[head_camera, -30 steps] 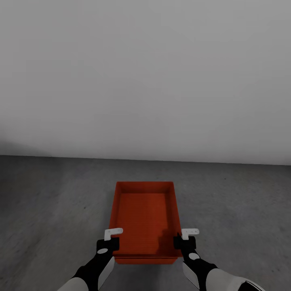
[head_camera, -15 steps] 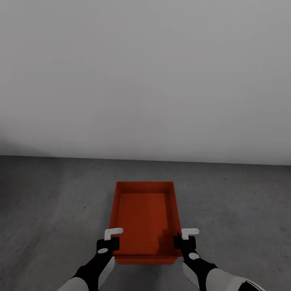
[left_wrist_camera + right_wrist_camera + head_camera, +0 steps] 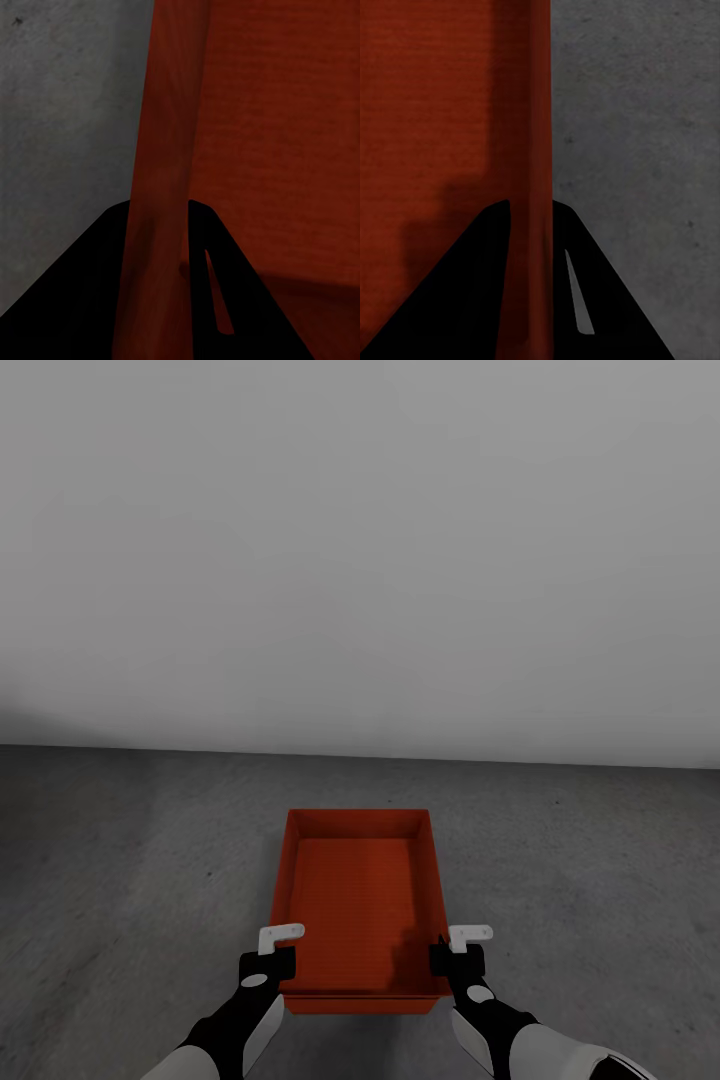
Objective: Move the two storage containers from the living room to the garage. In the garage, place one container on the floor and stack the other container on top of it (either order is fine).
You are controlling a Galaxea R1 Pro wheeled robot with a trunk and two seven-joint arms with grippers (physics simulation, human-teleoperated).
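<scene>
One orange-red storage container lies lengthwise in front of me over the dark grey garage floor. My left gripper is shut on its left wall near the near corner. My right gripper is shut on its right wall opposite. In the left wrist view the thin red wall runs between the black fingers of the left gripper. In the right wrist view the right wall is pinched the same way by the right gripper. I cannot tell whether the box touches the floor.
A plain pale grey wall stands a short way beyond the container's far end. Speckled concrete floor spreads out to the left and right of the box.
</scene>
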